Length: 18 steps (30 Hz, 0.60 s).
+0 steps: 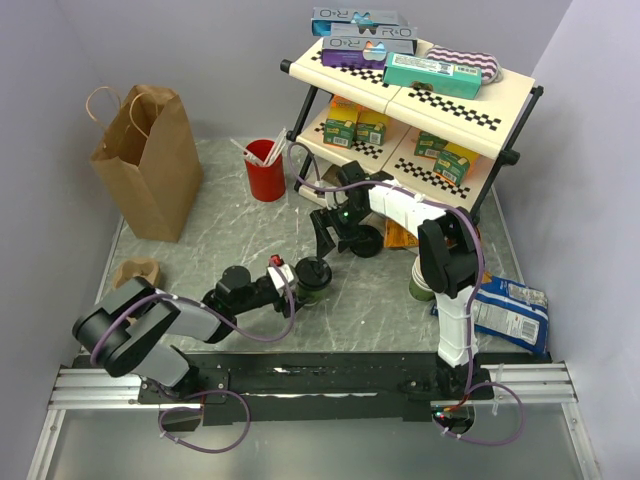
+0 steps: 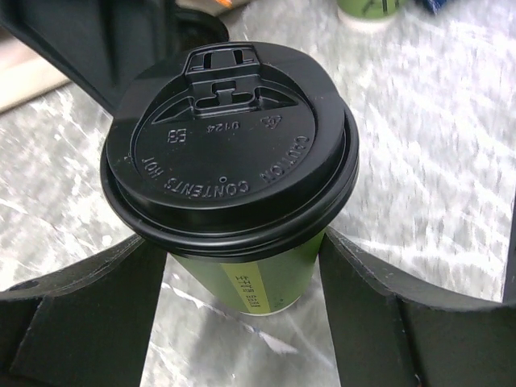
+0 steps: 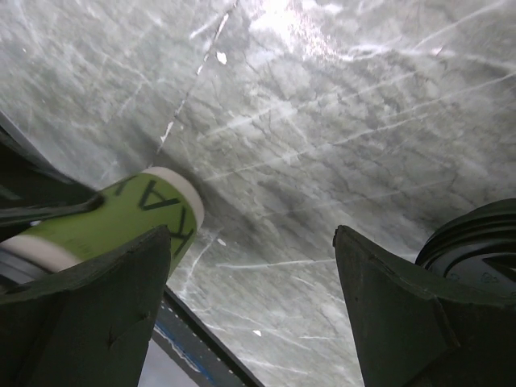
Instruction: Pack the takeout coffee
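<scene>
Not packed yet. On the table [image 1: 230, 230], the paper bag [image 1: 148, 160] stands far left, well apart from the coffee cup [image 1: 314, 277], upright near centre. Grasp looks done, lift and bagging are left. The left wrist view shows the left gripper [image 2: 242, 250] pinching the cup under its lid [image 2: 230, 137]. The right wrist view shows the right gripper [image 3: 251, 238] spread and empty.
</scene>
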Available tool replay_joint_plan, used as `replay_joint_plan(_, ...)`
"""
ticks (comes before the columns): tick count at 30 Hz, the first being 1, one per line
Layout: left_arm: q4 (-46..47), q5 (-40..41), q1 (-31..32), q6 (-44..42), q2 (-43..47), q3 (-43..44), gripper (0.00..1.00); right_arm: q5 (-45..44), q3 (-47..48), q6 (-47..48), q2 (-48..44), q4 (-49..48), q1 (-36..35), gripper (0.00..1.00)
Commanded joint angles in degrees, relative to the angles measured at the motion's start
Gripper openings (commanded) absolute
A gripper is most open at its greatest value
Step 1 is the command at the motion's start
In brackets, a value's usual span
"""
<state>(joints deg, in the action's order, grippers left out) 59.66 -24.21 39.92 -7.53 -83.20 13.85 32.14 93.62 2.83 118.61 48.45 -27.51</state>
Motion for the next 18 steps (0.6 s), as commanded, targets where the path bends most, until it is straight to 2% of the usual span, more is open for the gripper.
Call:
replay_joint_plan(1, 6.0, -2.51, -0.11, -2.05, -1.88, -0.84, 0.64, -0.06, 2.35, -1.07, 0.66, -1.34, -0.36, 0.88)
replay_joint_plan(4, 3.8, -1.55, -0.11, -1.26, -2.23, 0.3, 0.65, -0.24, 2.26, -1.07, 0.66, -1.34, -0.36, 0.88)
replay_joint_plan(7, 3.19, -1.81, -0.11, -1.44, -2.06, -0.05, 0.72, -0.41, 2.18, -1.25, 0.4, -1.6, -0.44, 0.88)
replay_joint_plan(8, 2.4, -1.55, -0.11, -1.52, -1.79, 0.21, 0.78, -0.5, 2.18, -1.34, 0.22, -1.69, -0.44, 0.89)
replay_joint_plan(11, 2.04, -1.98, -0.11, -1.96, -1.0, -0.31, 0.88, -0.94, 2.09, -1.25, -0.48, -1.69, -0.44, 0.89)
replay_joint_plan(18, -4.1, -4.27, -0.11, -2.32, 2.16, 0.65, 0.99, -2.08, 2.17, -1.07, -2.41, -1.78, -0.36, 0.9)
